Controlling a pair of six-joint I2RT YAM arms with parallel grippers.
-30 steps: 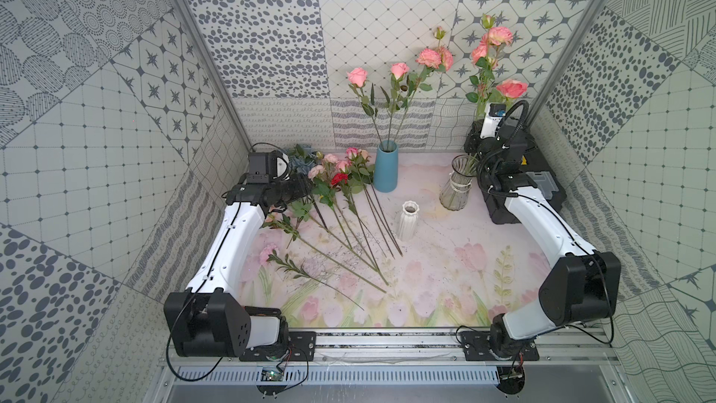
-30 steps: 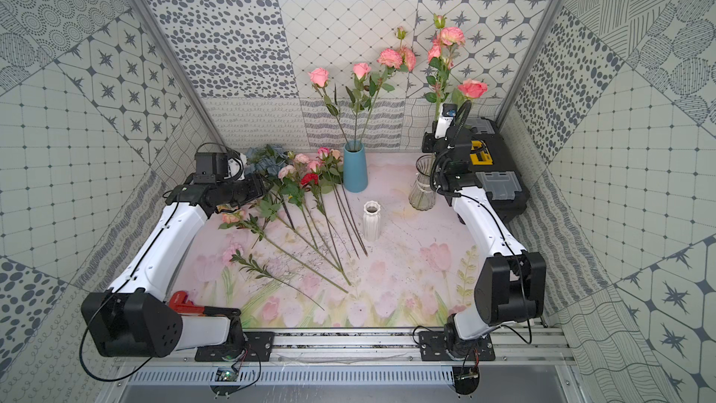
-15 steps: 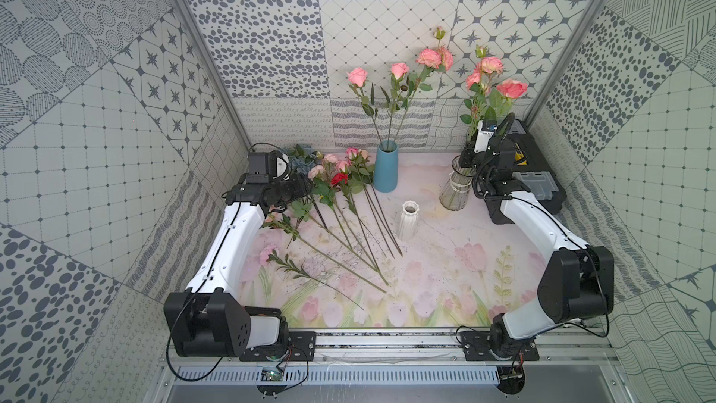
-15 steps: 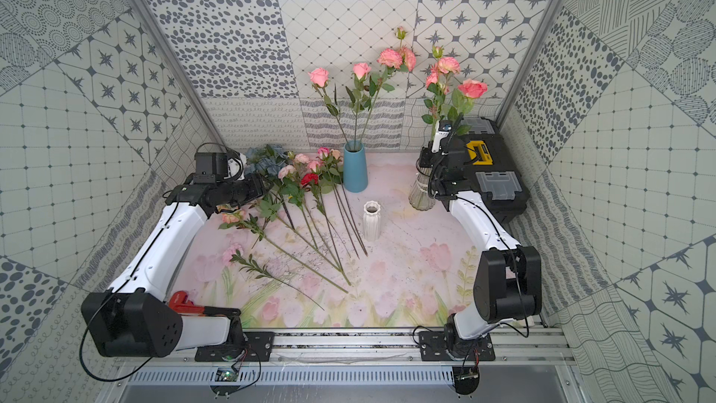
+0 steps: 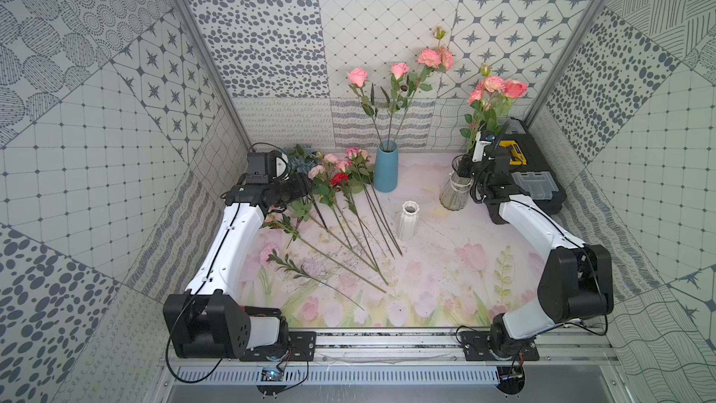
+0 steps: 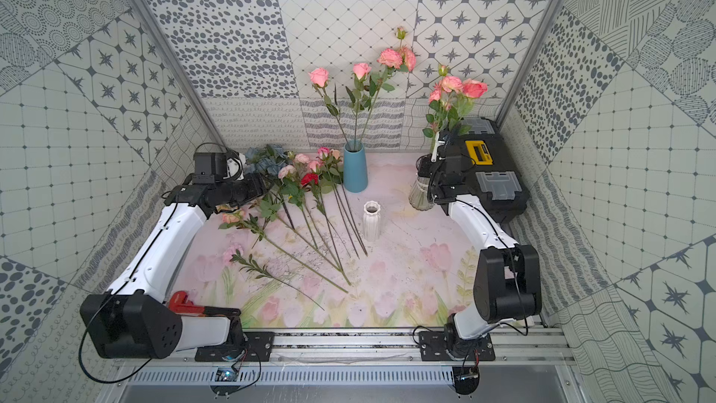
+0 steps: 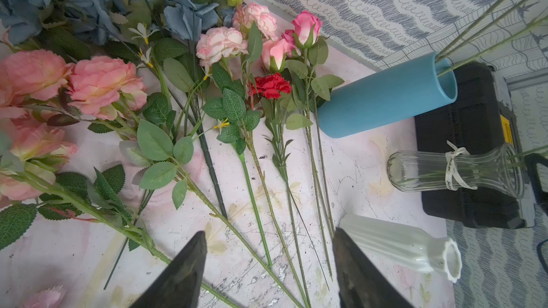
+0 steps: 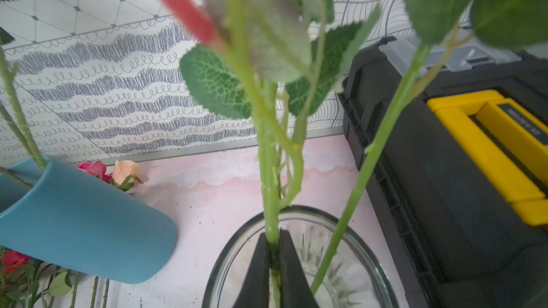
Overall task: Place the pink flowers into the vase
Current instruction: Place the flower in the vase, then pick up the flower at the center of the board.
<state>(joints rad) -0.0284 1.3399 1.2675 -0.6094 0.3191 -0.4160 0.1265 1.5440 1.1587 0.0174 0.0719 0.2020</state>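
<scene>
Inside glass vase [image 5: 454, 196], pink flowers [image 5: 494, 84]

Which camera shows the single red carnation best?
The left wrist view: the red carnation lies close and sharp, petals and stem clear among the pink flowers. Both top views show it only as a small red spot. The right wrist view gives no sure sight of it.

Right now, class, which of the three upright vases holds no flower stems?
The small white ribbed vase stands empty; the tall blue vase and the clear glass vase each hold pink flowers.
</scene>
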